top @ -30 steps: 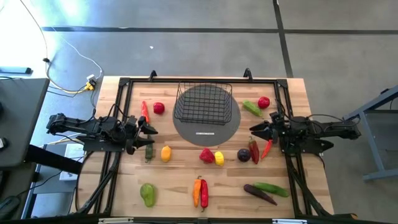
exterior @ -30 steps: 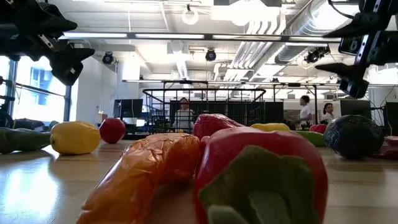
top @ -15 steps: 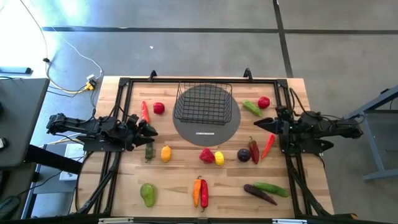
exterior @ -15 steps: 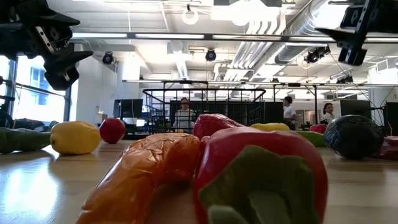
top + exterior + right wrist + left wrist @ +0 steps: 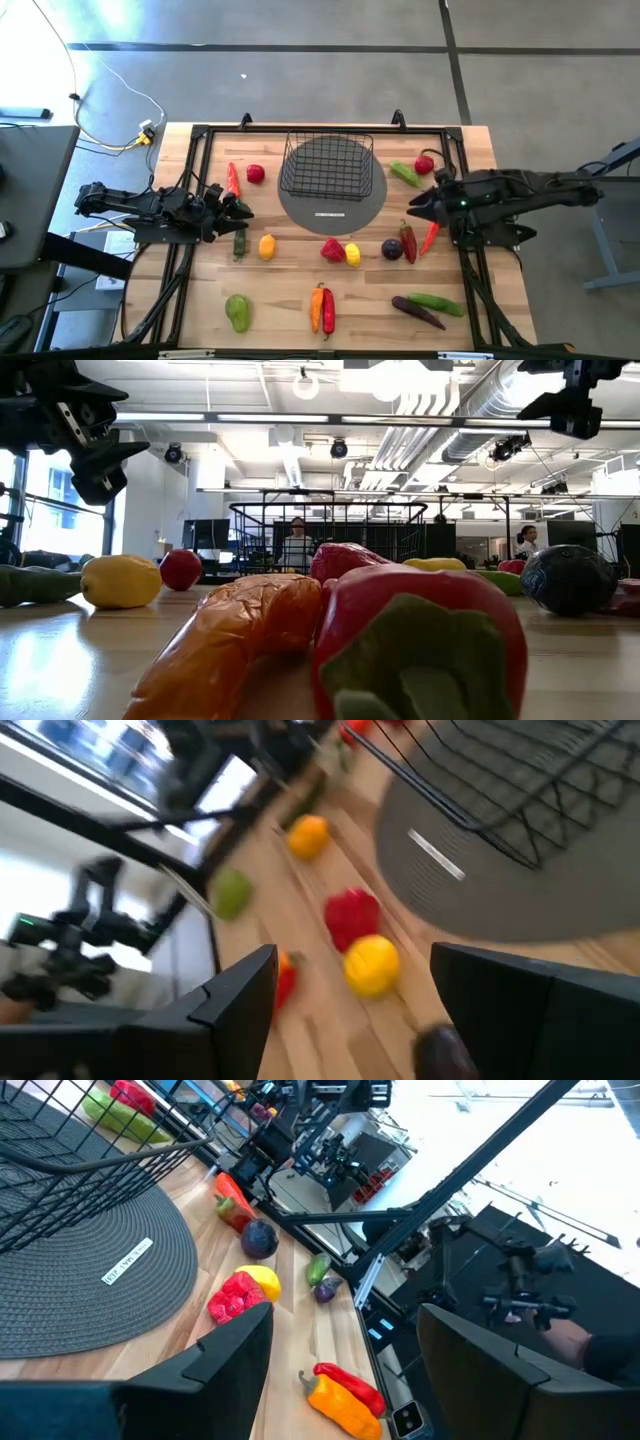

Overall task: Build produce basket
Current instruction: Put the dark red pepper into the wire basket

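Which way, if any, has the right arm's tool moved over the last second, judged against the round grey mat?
Yes. In the high view the right tool, open, has risen, staying about as far from the round grey woven mat.

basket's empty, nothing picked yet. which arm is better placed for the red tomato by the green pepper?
Right, likely. The right gripper, open, hovers just below the red tomato and green pepper, on the basket's right. The left gripper sits across the table, beyond the basket.
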### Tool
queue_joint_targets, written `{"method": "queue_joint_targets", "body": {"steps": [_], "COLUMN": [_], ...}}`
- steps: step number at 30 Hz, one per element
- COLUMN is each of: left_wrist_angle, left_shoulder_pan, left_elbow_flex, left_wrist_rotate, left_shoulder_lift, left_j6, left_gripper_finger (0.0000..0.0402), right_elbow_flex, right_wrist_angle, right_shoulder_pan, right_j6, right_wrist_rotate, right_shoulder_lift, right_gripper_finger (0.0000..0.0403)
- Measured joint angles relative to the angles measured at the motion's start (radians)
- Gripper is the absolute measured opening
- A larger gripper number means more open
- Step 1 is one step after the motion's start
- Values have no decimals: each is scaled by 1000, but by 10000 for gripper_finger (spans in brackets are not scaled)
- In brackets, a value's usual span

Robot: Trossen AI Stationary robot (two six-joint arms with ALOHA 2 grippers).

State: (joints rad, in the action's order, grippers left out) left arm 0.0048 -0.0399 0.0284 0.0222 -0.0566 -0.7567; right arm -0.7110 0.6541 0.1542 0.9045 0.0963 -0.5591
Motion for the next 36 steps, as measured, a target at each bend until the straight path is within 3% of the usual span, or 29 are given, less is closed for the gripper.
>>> {"method": "queue_joint_targets", "body": {"steps": [8,18,25,36], "left_wrist_angle": [0,0,0,0], "left_shoulder_pan": [0,-1,-1,0], "left_elbow_flex": [0,0,0,0], "left_wrist_rotate": [0,0,0,0], "left_shoulder_lift": [0,0,0,0], "left_j6": [0,0,0,0], "left_gripper_finger": [241,241,241,241], "right_elbow_flex": [-160,-188,-188,-188], "right_wrist_angle": [178,262,299,327], "right_shoulder_pan": [31,56,57,57], "right_j6": [205,448,454,430], "right_wrist_rotate": [-1,-107,-177,-203], "right_shoulder_lift": [-194,-342,-394,-502], "right_gripper_finger": [248,248,248,248]}}
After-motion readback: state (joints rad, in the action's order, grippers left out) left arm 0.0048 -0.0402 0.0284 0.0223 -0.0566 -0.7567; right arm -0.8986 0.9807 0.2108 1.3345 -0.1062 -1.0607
